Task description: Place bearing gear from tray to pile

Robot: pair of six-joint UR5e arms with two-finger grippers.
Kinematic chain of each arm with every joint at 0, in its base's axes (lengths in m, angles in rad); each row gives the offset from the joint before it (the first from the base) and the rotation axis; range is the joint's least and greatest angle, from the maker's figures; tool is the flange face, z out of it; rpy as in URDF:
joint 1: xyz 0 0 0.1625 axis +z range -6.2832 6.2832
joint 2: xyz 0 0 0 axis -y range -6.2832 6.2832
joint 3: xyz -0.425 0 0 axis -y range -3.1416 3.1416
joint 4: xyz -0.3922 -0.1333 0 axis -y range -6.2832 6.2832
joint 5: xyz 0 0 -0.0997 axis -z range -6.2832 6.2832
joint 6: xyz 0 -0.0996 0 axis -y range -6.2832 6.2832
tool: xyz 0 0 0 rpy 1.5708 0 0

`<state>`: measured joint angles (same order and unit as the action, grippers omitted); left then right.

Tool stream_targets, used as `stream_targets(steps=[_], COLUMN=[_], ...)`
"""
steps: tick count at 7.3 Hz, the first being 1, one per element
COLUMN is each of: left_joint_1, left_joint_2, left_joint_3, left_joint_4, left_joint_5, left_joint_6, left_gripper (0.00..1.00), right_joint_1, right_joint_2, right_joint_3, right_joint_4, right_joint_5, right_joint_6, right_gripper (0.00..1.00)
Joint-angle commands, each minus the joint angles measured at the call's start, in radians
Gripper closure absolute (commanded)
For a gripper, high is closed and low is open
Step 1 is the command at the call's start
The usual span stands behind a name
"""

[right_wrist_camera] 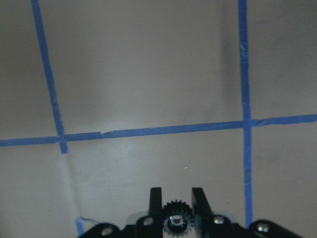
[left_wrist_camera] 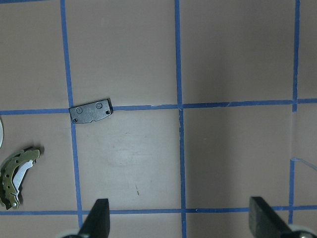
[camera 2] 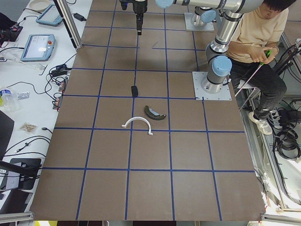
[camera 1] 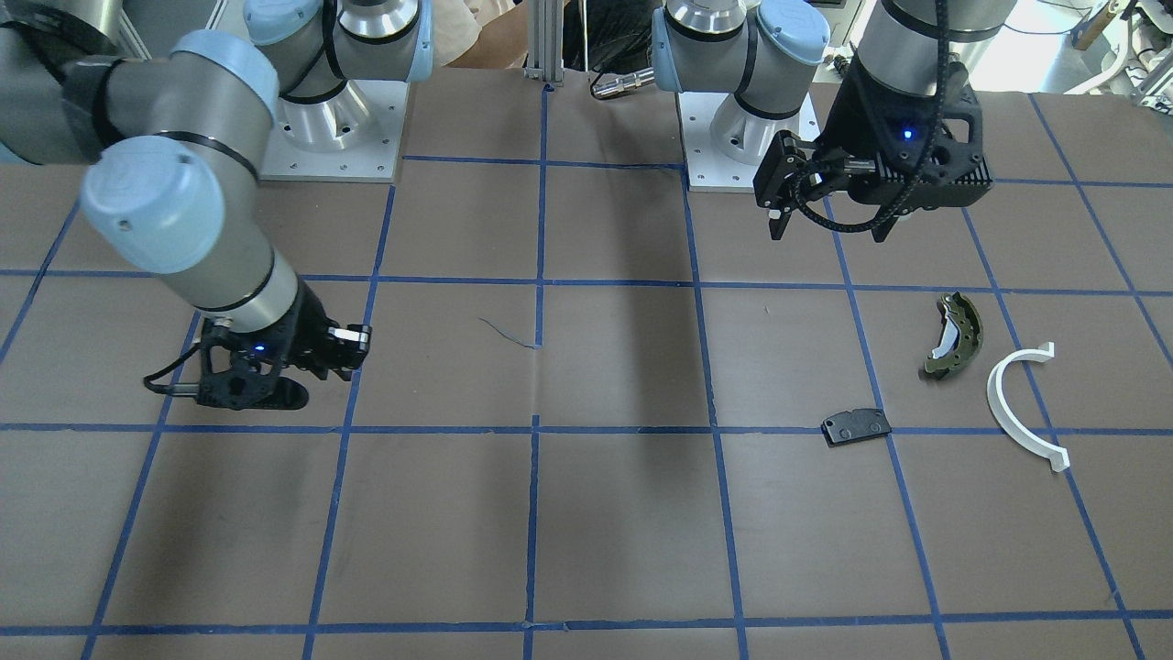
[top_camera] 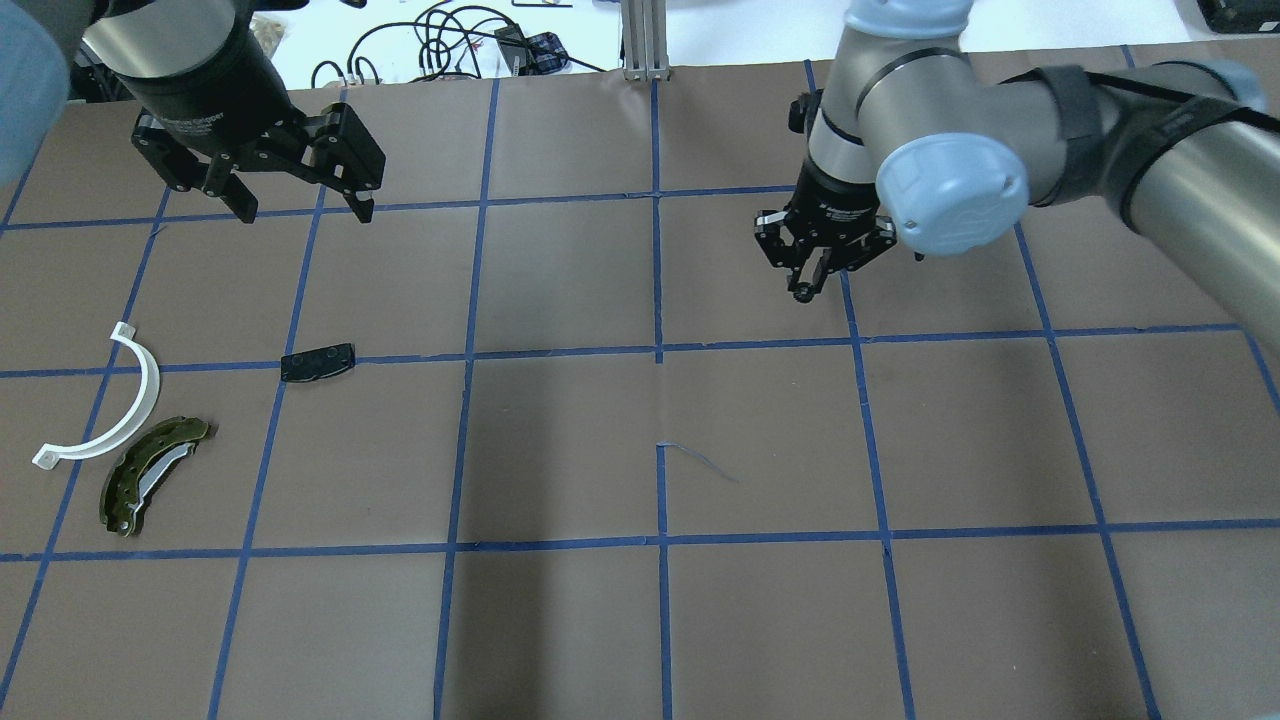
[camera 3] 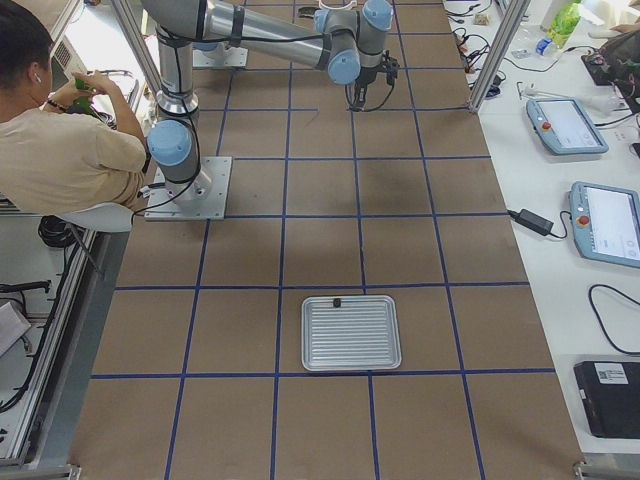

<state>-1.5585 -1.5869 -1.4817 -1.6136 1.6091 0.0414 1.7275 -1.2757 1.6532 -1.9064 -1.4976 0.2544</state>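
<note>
1. On the right side of the table, my right gripper (top_camera: 808, 285) hangs above the brown cover with its two fingers pinched on the bearing gear (right_wrist_camera: 174, 218), a small dark toothed wheel with a shiny centre. The gear is off the table, well apart from both tray and pile.
2. The tray (camera 3: 312, 340), ribbed and silver, shows only in the exterior right view, near the table's end on the robot's right. A small dark item sits at its far rim; I cannot tell what it is.
3. Writing: there is pale lettering on the collar above each gripper in the overhead view, too small for me to read. I can read no marks on the parts.
4. The pile lies on the robot's left side as three separate parts: a flat black plate (top_camera: 318, 362) across a blue tape line, an olive-green brake shoe (top_camera: 150, 475), and a white half-ring (top_camera: 153, 385) just beside the shoe. The plate lies apart from the other two.
5. My left gripper (top_camera: 305, 213) hangs high near the pile, fingers (left_wrist_camera: 99, 220) spread wide and holding nothing.
6. Between the right gripper and the pile there is flat cover crossed by tape lines, with a thin scratch-like mark (top_camera: 700, 462) near the centre.
7. Around the table: a seated person (camera 2: 261, 37) by the arm bases, teach pendants (camera 3: 560, 125) on a side bench, and loose cables (top_camera: 450, 40) beyond the far edge.
</note>
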Motion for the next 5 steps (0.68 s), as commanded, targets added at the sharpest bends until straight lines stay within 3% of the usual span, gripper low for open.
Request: stream_targets(steps=[1, 5], left_joint_1=[0.000, 0.000], left_joint_2=[-0.001, -0.001], left_joint_3=[0.000, 0.000], left_joint_4=[0.000, 0.000], left_joint_5=[-0.002, 0.002], left_joint_6=[0.002, 0.006], left_gripper=[0.00, 0.00], right_joint_1=[0.156, 0.282], right_joint_2=[0.088, 0.202], right_joint_3=[0.000, 0.048], right_joint_4=[-0.153, -0.264], right_joint_5=[-0.001, 0.014], right_joint_6=[0.225, 0.310], right_gripper=[1.00, 1.00])
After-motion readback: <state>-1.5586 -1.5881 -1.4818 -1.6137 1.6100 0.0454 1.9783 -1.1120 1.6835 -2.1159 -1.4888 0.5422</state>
